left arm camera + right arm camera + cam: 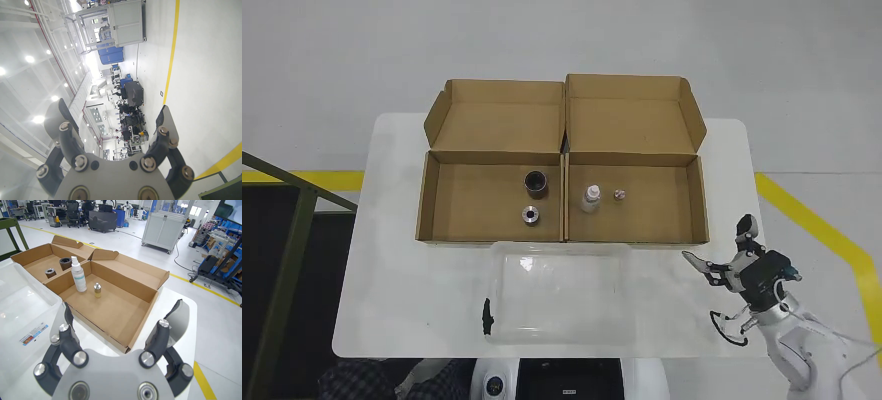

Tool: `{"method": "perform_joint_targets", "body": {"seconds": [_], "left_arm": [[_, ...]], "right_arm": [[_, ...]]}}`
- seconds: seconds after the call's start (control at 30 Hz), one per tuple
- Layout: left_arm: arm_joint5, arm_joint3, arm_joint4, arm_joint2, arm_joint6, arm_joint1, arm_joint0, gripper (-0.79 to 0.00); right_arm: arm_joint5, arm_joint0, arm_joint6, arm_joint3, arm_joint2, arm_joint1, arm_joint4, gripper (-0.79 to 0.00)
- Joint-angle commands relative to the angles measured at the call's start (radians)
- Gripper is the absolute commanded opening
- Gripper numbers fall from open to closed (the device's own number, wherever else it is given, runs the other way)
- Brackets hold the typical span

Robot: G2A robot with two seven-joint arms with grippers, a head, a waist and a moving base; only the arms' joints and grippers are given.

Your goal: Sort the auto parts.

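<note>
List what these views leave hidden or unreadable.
- Black piece beside the clear bin, top view: too small to identify.
- Clear bin's corner, right wrist view: partly behind the right tool.
- Brass fitting beside the spray bottle, top view: too small for its shape.

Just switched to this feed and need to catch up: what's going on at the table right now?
Nothing is being handled. The right gripper is open and empty above a corner of the table, near the cardboard box holding an upright spray bottle and a small metal fitting. The other box holds a dark cylinder and a metal ring. The clear bin in front looks empty; a small black piece lies at its opposite end. The left gripper, also open, points away from the table.
</note>
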State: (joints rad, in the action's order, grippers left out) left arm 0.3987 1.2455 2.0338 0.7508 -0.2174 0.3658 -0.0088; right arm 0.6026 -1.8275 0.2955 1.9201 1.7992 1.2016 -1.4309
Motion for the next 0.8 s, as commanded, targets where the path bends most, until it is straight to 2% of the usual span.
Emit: {"method": "perform_joint_targets", "body": {"seconds": [0.0,0.77], "left_arm": [[0.0,0.0,0.0,0.0,0.0,0.0,0.0,0.0],[0.0,0.0,0.0,0.0,0.0,0.0,0.0,-0.001]], "right_arm": [[-0.021,-0.008,0.0,-0.002,0.013,-0.001,-0.005,0.0],[-0.023,-0.017,0.009,-0.003,0.021,-0.001,0.003,0.0]]}}
